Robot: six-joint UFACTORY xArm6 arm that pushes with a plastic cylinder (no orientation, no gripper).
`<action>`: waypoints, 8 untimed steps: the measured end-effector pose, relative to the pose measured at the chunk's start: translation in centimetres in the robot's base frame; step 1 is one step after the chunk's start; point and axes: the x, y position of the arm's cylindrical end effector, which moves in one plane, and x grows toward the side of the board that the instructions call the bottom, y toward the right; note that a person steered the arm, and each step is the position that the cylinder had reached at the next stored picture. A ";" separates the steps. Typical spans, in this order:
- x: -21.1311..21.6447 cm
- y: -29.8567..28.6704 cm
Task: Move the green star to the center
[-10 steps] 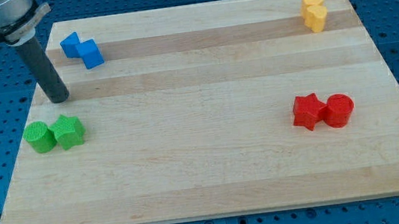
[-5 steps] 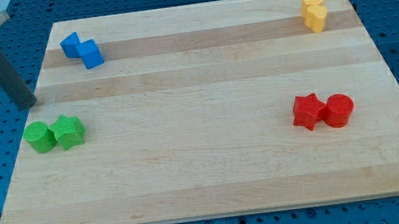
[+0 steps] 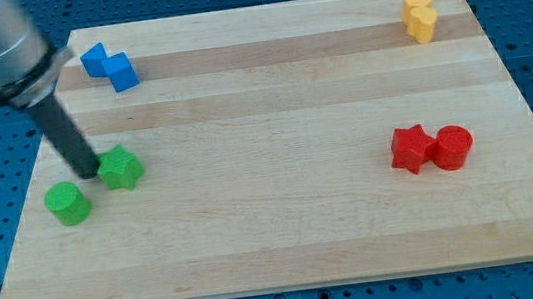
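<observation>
The green star [image 3: 122, 168] lies on the wooden board [image 3: 283, 208] at the view's left, well left of the middle. My tip [image 3: 85, 173] touches the star's left side. The green cylinder [image 3: 68, 203] lies just below and left of my tip, apart from the star. The rod rises from the tip toward the view's upper left.
Two blue blocks [image 3: 108, 67] sit together at the top left. Two yellow blocks [image 3: 419, 15] sit at the top right. A red star [image 3: 411, 148] and a red cylinder [image 3: 452, 146] touch each other at the right.
My tip swung out left off the board, then came back in between the two green blocks. The star moved right and slightly up; the cylinder moved down and right.
</observation>
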 end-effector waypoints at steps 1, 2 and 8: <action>-0.2 0.7; -0.2 1.6; 1.8 9.8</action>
